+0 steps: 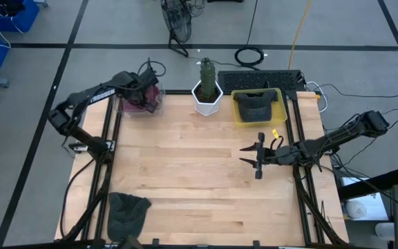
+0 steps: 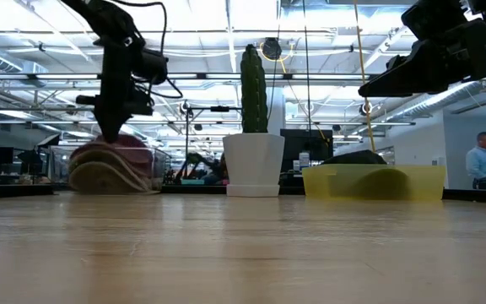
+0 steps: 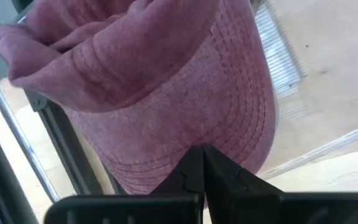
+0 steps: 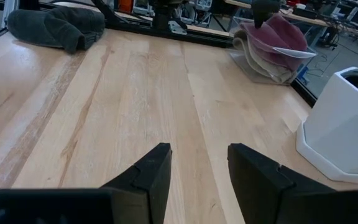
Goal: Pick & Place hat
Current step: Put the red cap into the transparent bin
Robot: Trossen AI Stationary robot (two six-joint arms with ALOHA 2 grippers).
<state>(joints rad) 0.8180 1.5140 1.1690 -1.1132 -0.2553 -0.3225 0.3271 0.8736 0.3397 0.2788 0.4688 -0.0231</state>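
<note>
High view: left pincer (image 1: 146, 88) sits over the maroon hat (image 1: 144, 99) in a clear bin (image 1: 159, 104) just beside the white cactus pot (image 1: 206, 97); right pincer (image 1: 258, 158), spread, waits nearer the yellow tray (image 1: 238, 111). Left wrist view: fingers (image 3: 194, 171) pressed together on the brim edge. The bite looks thin; fabric may slip free on lifting, or drag the bin.

No text, label, brand or number can be read anywhere except TROSSEN on the left arm.
</note>
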